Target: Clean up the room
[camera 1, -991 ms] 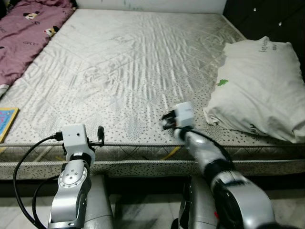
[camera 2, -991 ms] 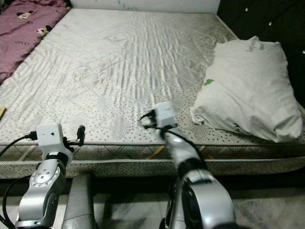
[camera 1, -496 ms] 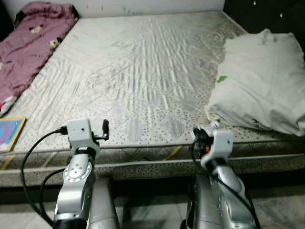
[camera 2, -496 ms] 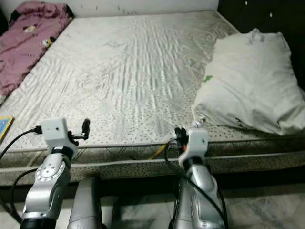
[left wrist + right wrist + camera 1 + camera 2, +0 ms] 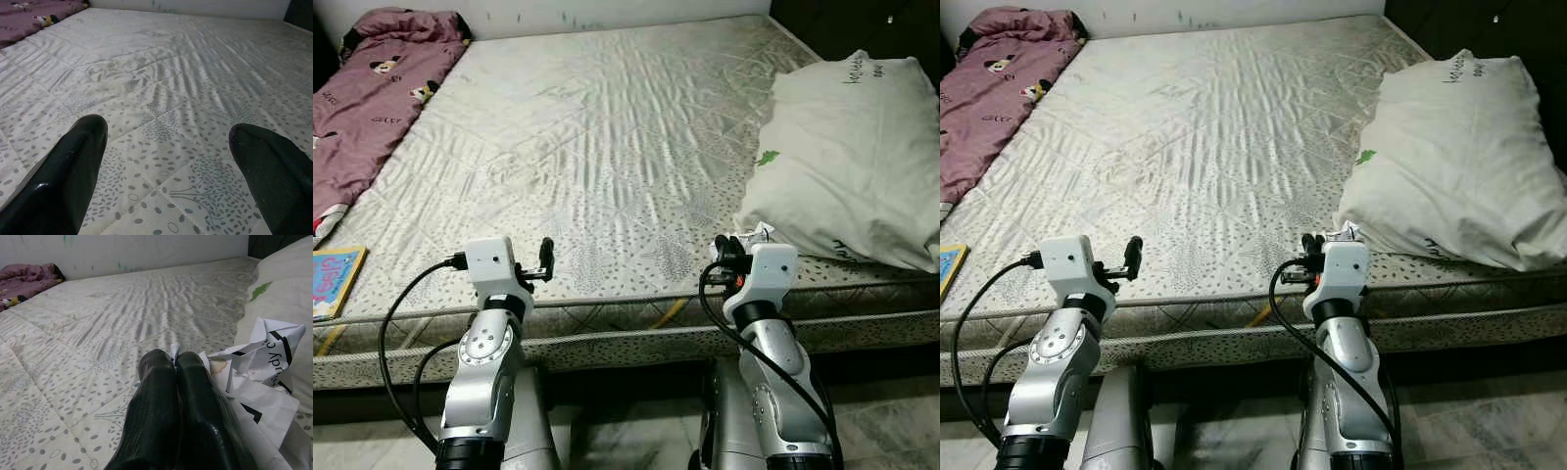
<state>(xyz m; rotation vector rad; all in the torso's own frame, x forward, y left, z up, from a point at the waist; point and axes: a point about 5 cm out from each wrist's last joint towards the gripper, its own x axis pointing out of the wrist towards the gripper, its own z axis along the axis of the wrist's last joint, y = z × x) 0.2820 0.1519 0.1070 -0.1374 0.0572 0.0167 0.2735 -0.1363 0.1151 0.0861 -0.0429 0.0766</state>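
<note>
Crumpled paper (image 5: pixel 254 367) is held above the mattress (image 5: pixel 607 166) near the pillow (image 5: pixel 852 157), in our right end effector (image 5: pixel 175 363) (fingers closed on it); light, crushable stuff.

The bare bed (image 5: pixel 607 147) carries a white pillow (image 5: pixel 852 157), a purple blanket (image 5: pixel 372 98) and a book (image 5: pixel 333 282).
</note>
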